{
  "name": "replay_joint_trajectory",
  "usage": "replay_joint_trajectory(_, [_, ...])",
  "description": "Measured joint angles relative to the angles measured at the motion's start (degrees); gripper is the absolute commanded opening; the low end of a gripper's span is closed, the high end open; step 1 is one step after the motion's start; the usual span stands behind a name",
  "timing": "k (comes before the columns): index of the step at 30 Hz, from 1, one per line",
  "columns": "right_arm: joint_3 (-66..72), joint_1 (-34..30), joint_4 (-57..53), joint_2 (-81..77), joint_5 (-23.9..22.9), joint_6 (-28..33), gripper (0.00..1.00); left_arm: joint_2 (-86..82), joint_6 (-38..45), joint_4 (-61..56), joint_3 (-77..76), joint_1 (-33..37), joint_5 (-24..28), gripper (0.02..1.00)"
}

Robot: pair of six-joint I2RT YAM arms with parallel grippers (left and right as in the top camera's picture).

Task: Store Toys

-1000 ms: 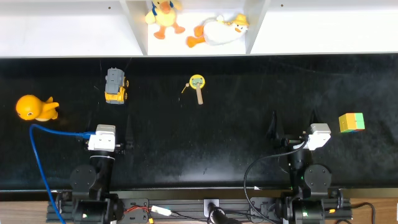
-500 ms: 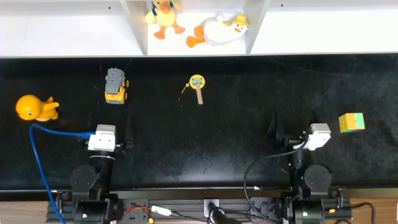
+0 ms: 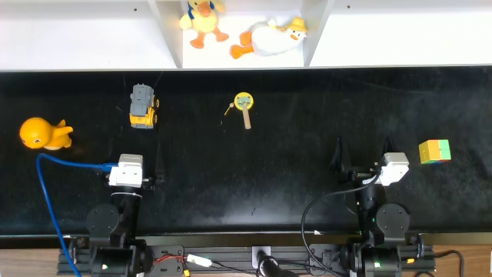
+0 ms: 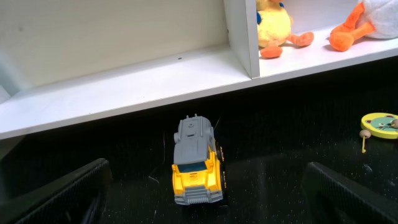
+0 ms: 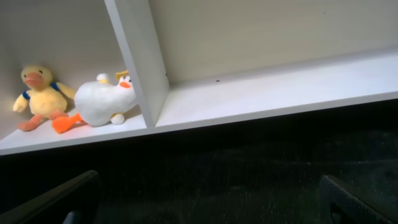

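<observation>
A white shelf point(image 3: 84, 35) runs along the top of the frame, above the black table point(image 3: 254, 177). Its middle compartment, top centre, holds a white plush bird point(image 3: 270, 38) lying on its side and, just left of it, a yellow plush duck point(image 3: 201, 19).

On the table, an orange duck point(image 3: 42, 133) sits at the far left. A yellow and grey toy truck point(image 3: 143, 105) stands in the upper left, straight up the frame from the left gripper point(image 3: 140, 158). That gripper is spread wide, clear of the truck.

The right gripper point(image 3: 361, 152), lower right, is also spread wide and holds nothing. A coloured cube point(image 3: 434, 151) lies near it, to its right. A small rattle point(image 3: 244, 108) lies at upper centre, well apart from both grippers.
</observation>
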State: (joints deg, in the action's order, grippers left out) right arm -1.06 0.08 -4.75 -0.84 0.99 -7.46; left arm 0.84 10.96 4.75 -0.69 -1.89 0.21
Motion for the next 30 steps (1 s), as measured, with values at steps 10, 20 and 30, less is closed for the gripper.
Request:
replay_joint_trajectory(10, [0.00,0.00,0.02,0.00,0.00,0.00,0.996,0.00,0.00,0.00,0.00,0.00,0.00,0.996])
replay_joint_trajectory(20, [0.00,0.00,-0.02,0.00,0.02,0.00,0.993,0.00,-0.79,-0.26,-0.17,0.00,-0.81,0.996])
replay_joint_trajectory(30, [0.00,0.00,0.00,0.00,0.00,0.00,0.996,3.80,-2.01,13.51,-18.84,0.00,-9.53,0.993])
